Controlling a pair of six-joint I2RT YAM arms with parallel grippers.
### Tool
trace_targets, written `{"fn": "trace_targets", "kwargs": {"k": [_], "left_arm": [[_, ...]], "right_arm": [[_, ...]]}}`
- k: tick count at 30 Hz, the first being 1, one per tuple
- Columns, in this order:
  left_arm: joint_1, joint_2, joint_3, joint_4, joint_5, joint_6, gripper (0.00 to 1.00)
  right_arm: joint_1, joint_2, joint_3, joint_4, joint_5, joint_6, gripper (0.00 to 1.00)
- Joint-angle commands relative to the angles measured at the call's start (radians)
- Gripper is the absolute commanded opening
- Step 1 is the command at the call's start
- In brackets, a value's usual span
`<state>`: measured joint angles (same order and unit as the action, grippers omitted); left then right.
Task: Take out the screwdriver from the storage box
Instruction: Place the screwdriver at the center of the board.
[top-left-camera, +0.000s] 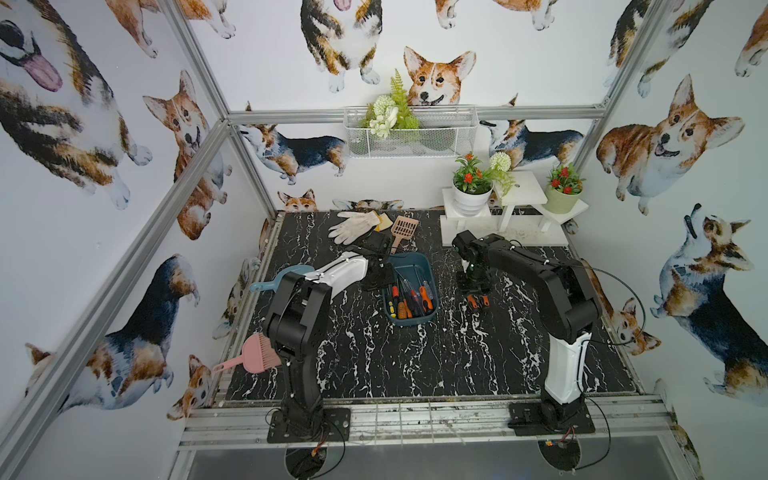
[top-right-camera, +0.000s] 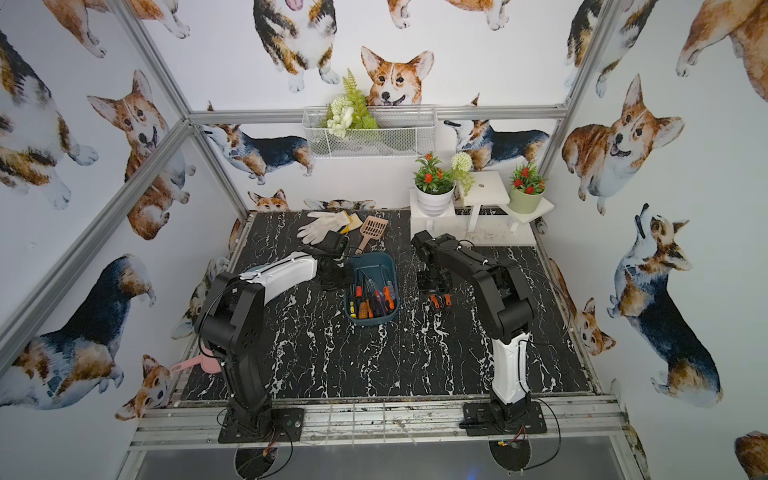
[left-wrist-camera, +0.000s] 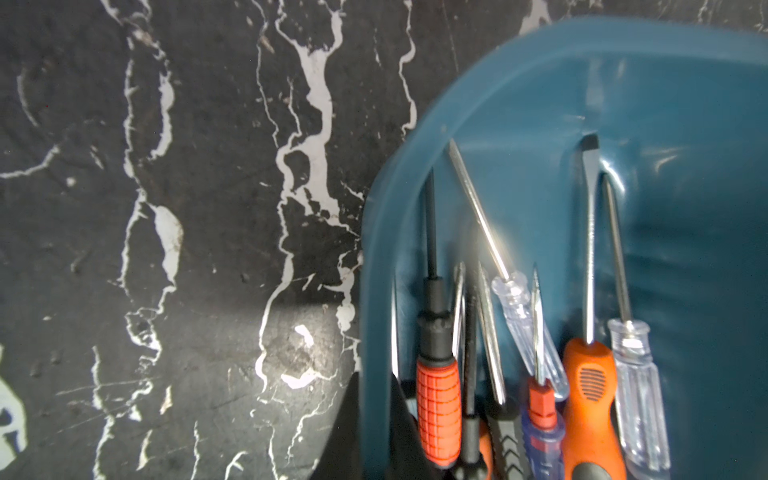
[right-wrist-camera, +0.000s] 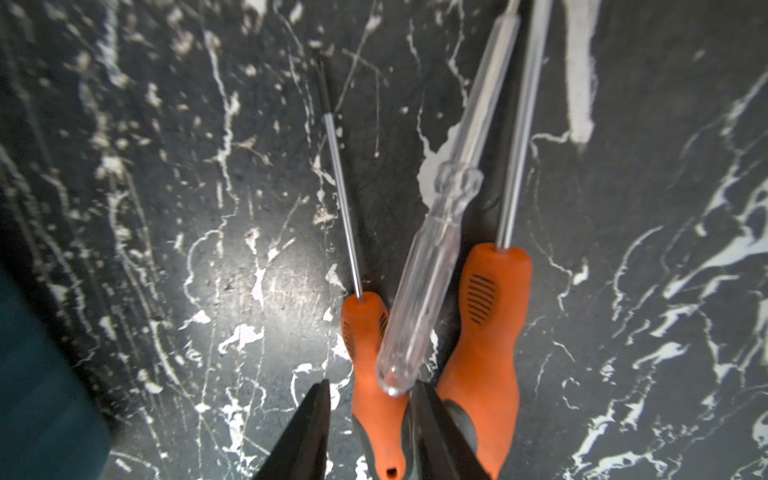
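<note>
Three screwdrivers lie outside the box on the black, white-veined marble-pattern tabletop (top-left-camera: 374, 365), near the dark teal-blue plastic storage box (top-left-camera: 411, 264) on the right arm's side:
- a slim-shafted orange-handled screwdriver (right-wrist-camera: 365, 324);
- a thicker orange-handled screwdriver (right-wrist-camera: 494, 299), beside the first with its shaft pointing the same way;
- a clear plastic-handled screwdriver (right-wrist-camera: 428, 266), resting slantwise across the gap between the two orange handles.

Right gripper (right-wrist-camera: 370, 384): low over these three, with its jaws parted. The butt of the clear handle sits between the fingertips, with free space on one side (nothing is clamped).

Storage box, left wrist view (left-wrist-camera: 540, 83): it holds several more screwdrivers, handles bunched at one end. They include a ribbed orange-and-black one (left-wrist-camera: 438, 407), a large orange one (left-wrist-camera: 588, 386) and a clear-handled one (left-wrist-camera: 640, 374).

Left gripper (left-wrist-camera: 376, 399): clenched on the box's side wall, one finger outside the rim and one inside.
</note>
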<state>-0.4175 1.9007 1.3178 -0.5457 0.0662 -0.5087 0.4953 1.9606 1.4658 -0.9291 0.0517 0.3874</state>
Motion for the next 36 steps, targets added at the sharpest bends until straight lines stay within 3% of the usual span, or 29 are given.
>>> {"fn": "trace_targets", "kwargs": {"k": [1,16,26,36], "left_arm": [[0.002,-0.012,-0.007,0.000,0.007,0.004,0.00],[0.002,-0.002,-0.008,0.006,0.011,0.006,0.00],[0.002,-0.005,-0.006,0.000,0.008,0.006,0.00],[0.002,-0.004,-0.006,-0.003,0.006,0.006,0.00]], "right_arm": [[-0.001,-0.029,0.009,-0.017,0.009,0.004,0.40],[-0.001,-0.087,0.095,-0.059,0.014,-0.008,0.43],[-0.009,-0.023,0.142,-0.067,0.062,-0.040,0.43],[-0.022,0.005,0.158,-0.063,0.015,-0.044,0.43]]}}
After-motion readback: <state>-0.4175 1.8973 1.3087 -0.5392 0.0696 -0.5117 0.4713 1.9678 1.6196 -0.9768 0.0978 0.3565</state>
